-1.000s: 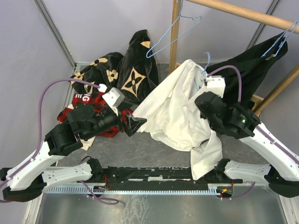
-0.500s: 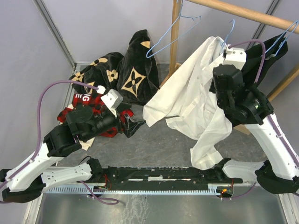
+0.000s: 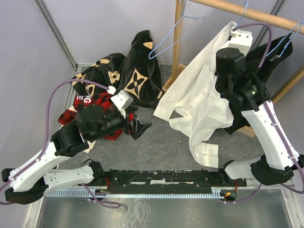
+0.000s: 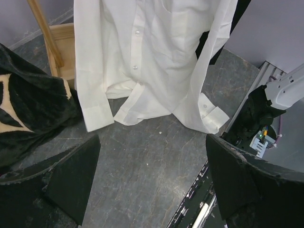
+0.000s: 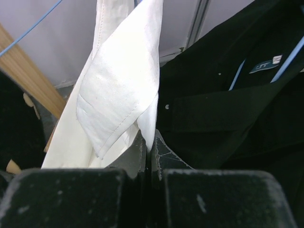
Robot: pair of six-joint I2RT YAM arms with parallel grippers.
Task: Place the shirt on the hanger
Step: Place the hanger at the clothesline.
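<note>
Top external: we see the right gripper (image 3: 234,32) up by the wooden rail (image 3: 270,19), clamped on the collar of the plain white long-sleeved button-up shirt (image 3: 199,95). The shirt hangs below it, cuffs down at the grey table (image 3: 156,152). The hook of the thin light-blue wire hanger (image 3: 244,9) shows just above. The left gripper (image 3: 137,128) is spread wide, empty, and high.

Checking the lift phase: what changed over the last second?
The right fingers, shut on the shirt at its collar, rose up and back, raising shirt and hanger until the hook meets the wooden rail; cuffs remain on the table. The left fingers, open, shifted slightly right. The plaid shirt and black flower garment stayed put.
</note>
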